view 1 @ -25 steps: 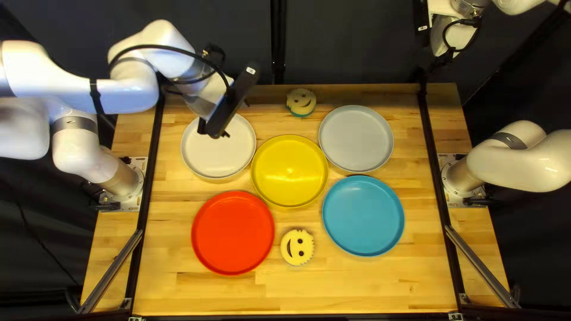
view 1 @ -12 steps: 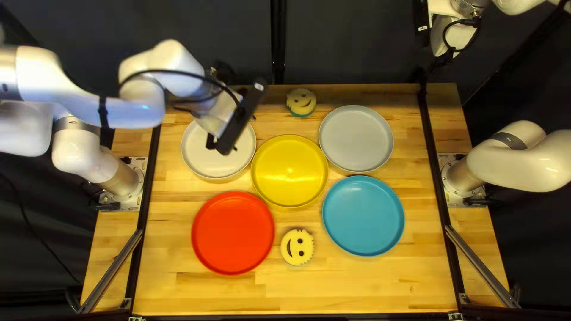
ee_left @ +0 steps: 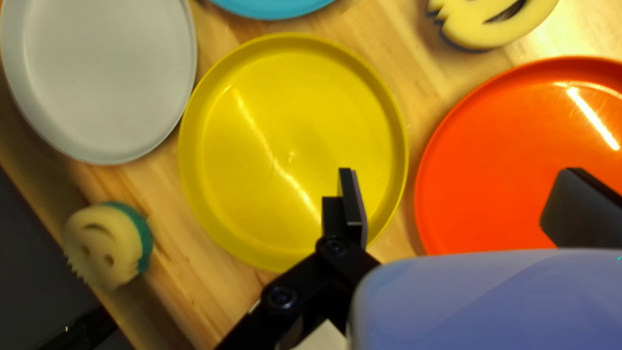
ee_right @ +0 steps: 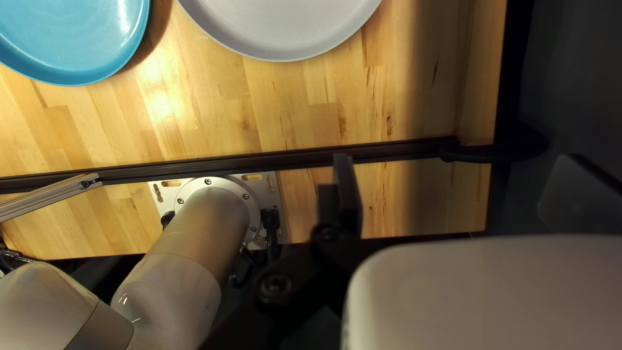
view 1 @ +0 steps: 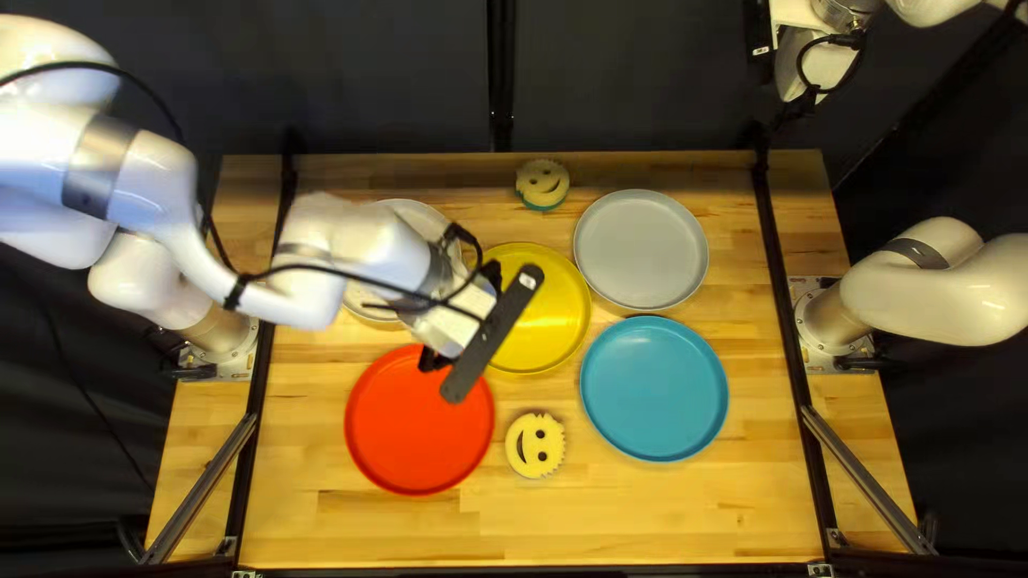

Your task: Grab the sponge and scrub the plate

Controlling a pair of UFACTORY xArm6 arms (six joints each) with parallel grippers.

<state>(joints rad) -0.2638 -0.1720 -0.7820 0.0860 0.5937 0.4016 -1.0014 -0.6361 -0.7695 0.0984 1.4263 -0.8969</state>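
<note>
My left gripper (view 1: 471, 326) hangs over the gap between the red plate (view 1: 412, 428) and the yellow plate (view 1: 541, 316). In its wrist view the left gripper (ee_left: 457, 201) is open, fingers wide apart with nothing held. A round smiling sponge (view 1: 534, 445) lies right of the red plate; another sponge (view 1: 542, 184), green underneath, lies near the far edge. Both sponges appear in the left wrist view, ahead of and off to the side of the fingers. My right gripper (view 1: 803, 105) is raised beyond the table's far right; in its wrist view the right gripper (ee_right: 460, 191) is open and empty.
A grey plate (view 1: 640, 248) and a blue plate (view 1: 654, 388) sit right of the yellow one. The left arm partly covers a white plate (view 1: 416, 214). Dark rails (view 1: 780, 278) run along both sides of the table.
My left arm has swung from over the white plate toward the near side and rightward, now beside the yellow and red plates. The right arm, plates and sponges have stayed put.
</note>
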